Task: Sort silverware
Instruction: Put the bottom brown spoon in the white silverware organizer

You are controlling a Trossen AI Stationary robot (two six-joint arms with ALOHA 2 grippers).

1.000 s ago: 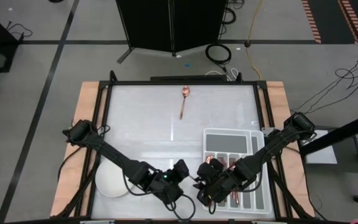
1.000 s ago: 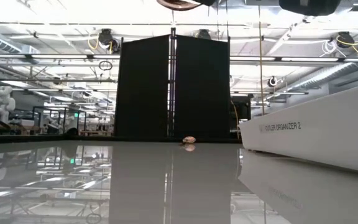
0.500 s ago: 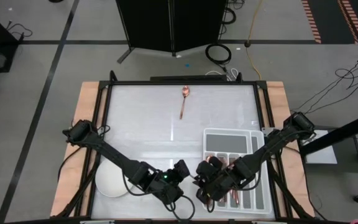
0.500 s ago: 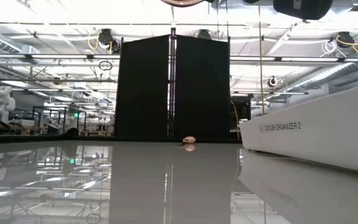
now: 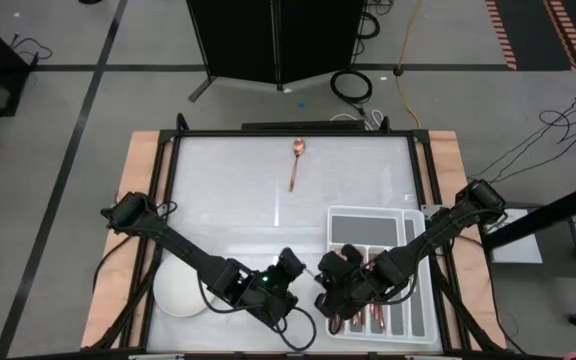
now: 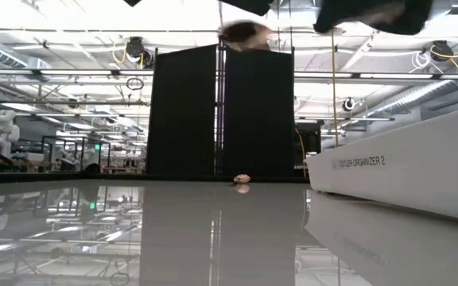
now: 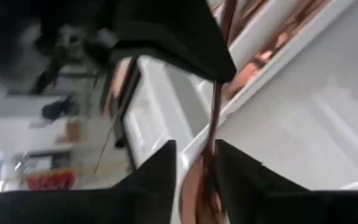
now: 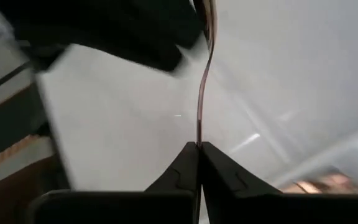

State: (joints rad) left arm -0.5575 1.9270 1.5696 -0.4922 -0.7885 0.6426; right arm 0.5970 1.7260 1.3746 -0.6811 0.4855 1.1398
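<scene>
Right gripper [image 8: 197,148] pinched tight on handle end of slim copper utensil [image 8: 202,93], beside near-left corner of grey divided tray [image 5: 340,217]. Left gripper [image 7: 194,163] partly parted around same utensil's other end. Second copper spoon [image 5: 296,160] far beyond tray.

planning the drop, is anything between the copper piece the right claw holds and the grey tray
Nothing visible. The right claw is shut on a slim copper utensil above bare white table beside the grey divided tray. The left claw, just open around the utensil's other end, is on the side away from the tray.
</scene>
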